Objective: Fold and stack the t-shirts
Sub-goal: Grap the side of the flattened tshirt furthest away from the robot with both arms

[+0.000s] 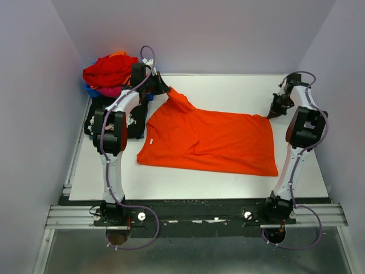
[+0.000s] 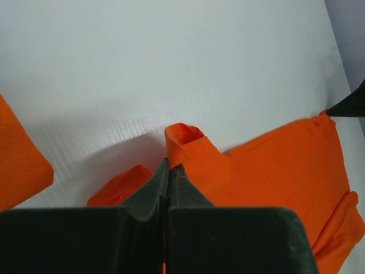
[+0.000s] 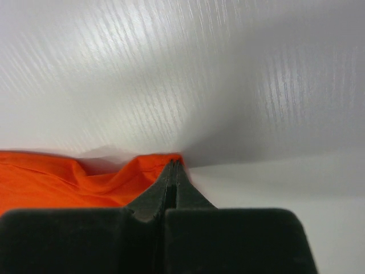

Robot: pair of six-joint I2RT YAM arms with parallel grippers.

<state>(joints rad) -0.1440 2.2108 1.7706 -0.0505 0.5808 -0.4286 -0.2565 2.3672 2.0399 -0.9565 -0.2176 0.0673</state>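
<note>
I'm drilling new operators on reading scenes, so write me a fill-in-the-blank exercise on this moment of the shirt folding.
1. The t-shirt spread on the table is plain ____.
2. The left gripper is ____ on a bunched corner of it.
3. Seen from above, the right gripper pinches its far ____ corner.
4. At the table's far left corner, the topmost piled garment is ____.

Missing words: orange; shut; right; red.

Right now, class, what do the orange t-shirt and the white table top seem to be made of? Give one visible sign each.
The orange t-shirt: soft matte cloth, probably cotton knit; it wrinkles and bunches. The table top: stiff white sheet, possibly ribbed plastic, faintly glossy; fine parallel lines and glare show close up.
</note>
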